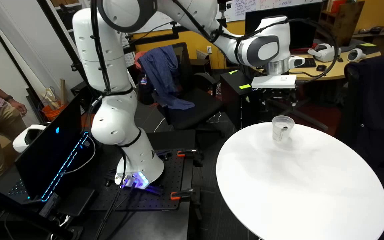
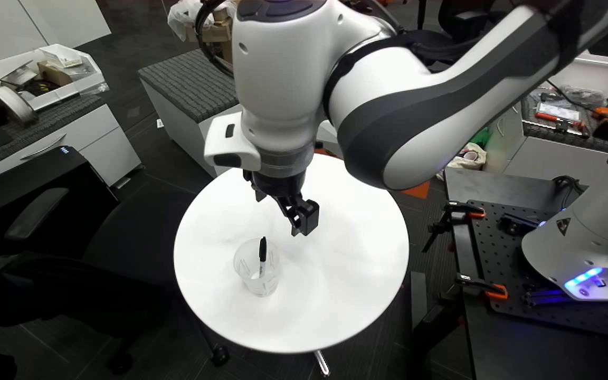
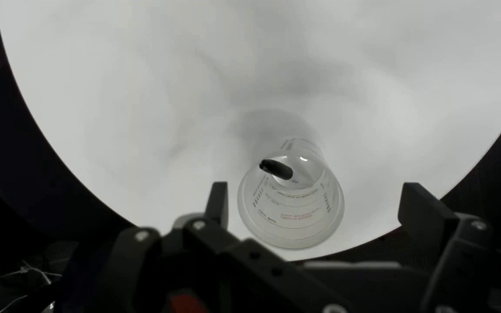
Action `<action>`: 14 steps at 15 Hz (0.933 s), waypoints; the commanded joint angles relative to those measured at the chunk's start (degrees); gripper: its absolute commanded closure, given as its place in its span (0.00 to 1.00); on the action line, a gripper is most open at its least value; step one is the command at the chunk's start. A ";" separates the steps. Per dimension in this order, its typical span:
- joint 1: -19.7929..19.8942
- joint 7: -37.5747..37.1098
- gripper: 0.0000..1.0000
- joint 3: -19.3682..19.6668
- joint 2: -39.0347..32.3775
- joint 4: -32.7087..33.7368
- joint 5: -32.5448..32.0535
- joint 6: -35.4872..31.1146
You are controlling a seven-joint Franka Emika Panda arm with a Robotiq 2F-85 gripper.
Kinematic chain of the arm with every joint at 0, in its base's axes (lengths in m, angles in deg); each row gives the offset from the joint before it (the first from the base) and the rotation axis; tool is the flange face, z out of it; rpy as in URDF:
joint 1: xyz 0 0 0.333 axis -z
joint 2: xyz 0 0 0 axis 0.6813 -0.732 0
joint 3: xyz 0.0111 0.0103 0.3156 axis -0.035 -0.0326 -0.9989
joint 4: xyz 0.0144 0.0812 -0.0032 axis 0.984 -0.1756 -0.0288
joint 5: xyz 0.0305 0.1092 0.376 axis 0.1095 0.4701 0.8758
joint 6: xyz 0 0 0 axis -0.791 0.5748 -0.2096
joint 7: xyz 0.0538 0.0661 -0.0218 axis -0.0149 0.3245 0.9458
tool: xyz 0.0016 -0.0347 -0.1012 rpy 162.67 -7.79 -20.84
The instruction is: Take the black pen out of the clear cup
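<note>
At the left of an exterior view we see a cluttered white bin (image 2: 72, 92) on a cabinet (image 2: 98, 137), and below them a black chair (image 2: 130, 237). Next, on the round white table (image 2: 357, 264), we find the clear cup (image 2: 250, 270), upright near the edge (the wrist view shows us printed lines and lettering on its wall). The black pen (image 2: 263, 250) stands inside it, dark cap uppermost, paler barrel below. Farther right and higher, the gripper (image 3: 315, 195) hangs over the table, apart from the cup; in the wrist view we see its fingers (image 3: 218, 202) spread wide, one to either side of the cup as we look down. Above it the white arm (image 2: 283, 68) extends rightward, and at the far right its base (image 2: 573, 240) glows blue near two orange-tipped clamps (image 2: 496, 292).
</note>
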 commanded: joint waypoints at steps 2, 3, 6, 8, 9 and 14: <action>0.10 2.73 0.00 -1.02 -7.49 7.75 -1.59 0.82; 0.05 2.96 0.00 -1.19 -8.67 8.98 -1.56 1.06; -0.29 3.18 0.00 -1.25 -12.27 12.62 -1.94 2.10; -0.58 2.81 0.00 -1.08 -14.09 14.48 -2.41 3.05; -0.67 2.73 0.00 -0.97 -15.06 15.42 -2.76 3.64; -1.10 2.39 0.21 -0.88 -18.06 18.34 -3.69 6.08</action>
